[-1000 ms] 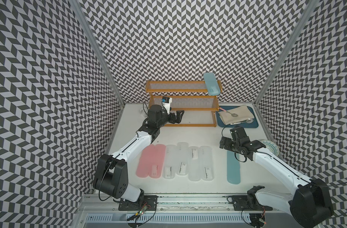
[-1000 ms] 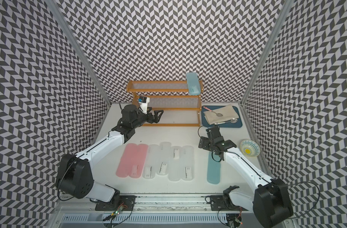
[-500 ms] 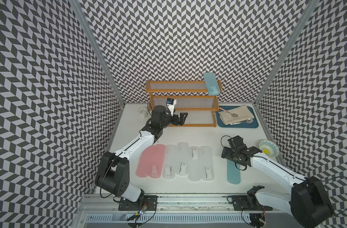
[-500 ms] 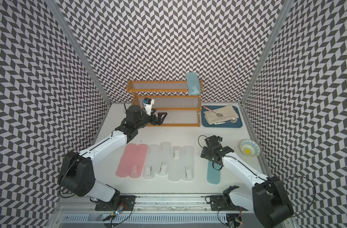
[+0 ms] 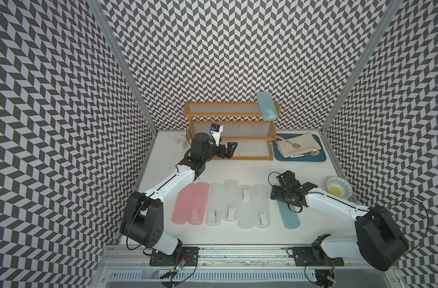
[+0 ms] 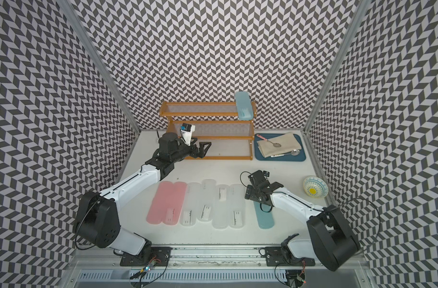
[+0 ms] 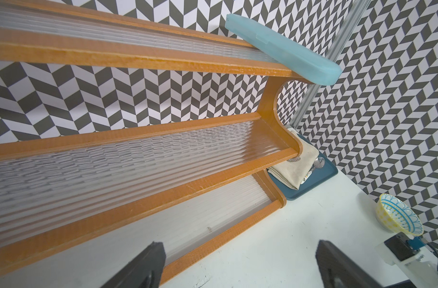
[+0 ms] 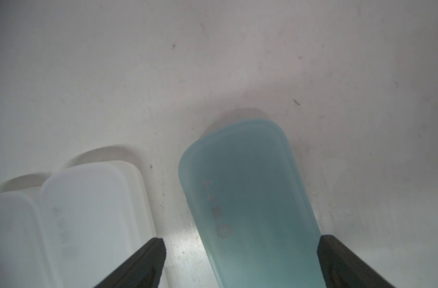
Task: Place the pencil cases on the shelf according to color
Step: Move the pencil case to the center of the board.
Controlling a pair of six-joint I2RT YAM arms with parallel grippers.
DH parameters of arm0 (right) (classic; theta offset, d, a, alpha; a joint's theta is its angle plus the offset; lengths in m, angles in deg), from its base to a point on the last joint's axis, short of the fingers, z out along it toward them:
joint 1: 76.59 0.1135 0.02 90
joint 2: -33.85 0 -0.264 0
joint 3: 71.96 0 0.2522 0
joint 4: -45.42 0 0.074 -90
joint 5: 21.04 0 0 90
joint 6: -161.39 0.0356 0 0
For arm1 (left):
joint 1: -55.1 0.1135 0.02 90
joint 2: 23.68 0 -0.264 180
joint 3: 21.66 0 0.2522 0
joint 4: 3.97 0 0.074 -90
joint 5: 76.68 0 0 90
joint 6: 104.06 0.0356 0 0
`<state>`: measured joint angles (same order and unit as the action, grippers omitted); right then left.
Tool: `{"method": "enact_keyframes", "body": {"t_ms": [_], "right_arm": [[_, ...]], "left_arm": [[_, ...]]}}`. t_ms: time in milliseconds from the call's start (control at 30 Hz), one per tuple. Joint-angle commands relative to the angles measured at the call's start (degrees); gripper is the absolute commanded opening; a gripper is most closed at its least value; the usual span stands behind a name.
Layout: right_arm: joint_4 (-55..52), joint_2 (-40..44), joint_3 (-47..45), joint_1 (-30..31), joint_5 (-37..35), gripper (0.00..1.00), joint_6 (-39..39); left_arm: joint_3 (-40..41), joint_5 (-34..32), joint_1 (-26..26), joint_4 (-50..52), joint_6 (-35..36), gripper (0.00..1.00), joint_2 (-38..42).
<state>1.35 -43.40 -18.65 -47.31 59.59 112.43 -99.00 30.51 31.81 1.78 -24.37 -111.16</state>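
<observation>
Blue translucent plastic, likely stiff, light and slippery: the pencil case [image 5: 290,217], lying at the right on the surface [image 5: 237,169], is being straddled across its narrow width by the wide-open right gripper [image 8: 240,240]. The left gripper [image 7: 239,244], open and empty, is being held near the shelf [image 5: 230,116].

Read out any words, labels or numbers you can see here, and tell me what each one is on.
Nothing can be read for certain.
White labels on the clear pencil cases and one pink pencil case: print too small to read.
Marks on the blue pencil case beside the clear ones: blurred, unreadable.
</observation>
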Motion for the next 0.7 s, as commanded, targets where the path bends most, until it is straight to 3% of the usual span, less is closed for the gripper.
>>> {"method": "enact_keyframes", "body": {"t_ms": [0, 167, 667], "right_arm": [[-1.98, 0.41, 1.70, 0.35, -2.21, 1.00, 0.54], [-9.41, 1.93, 4.23, 0.30, -8.90, 1.00, -0.54], [-1.66, -3.83, 0.01, 0.87, -1.01, 1.00, -5.00]], "left_arm": [[-1.29, -0.66, -0.52, -0.08, 0.63, 1.00, 0.20], [-1.47, -0.70, -0.61, 0.01, 0.47, 1.00, 0.01], [-1.56, -1.18, -0.75, 0.34, 0.71, 0.99, -0.50]]}}
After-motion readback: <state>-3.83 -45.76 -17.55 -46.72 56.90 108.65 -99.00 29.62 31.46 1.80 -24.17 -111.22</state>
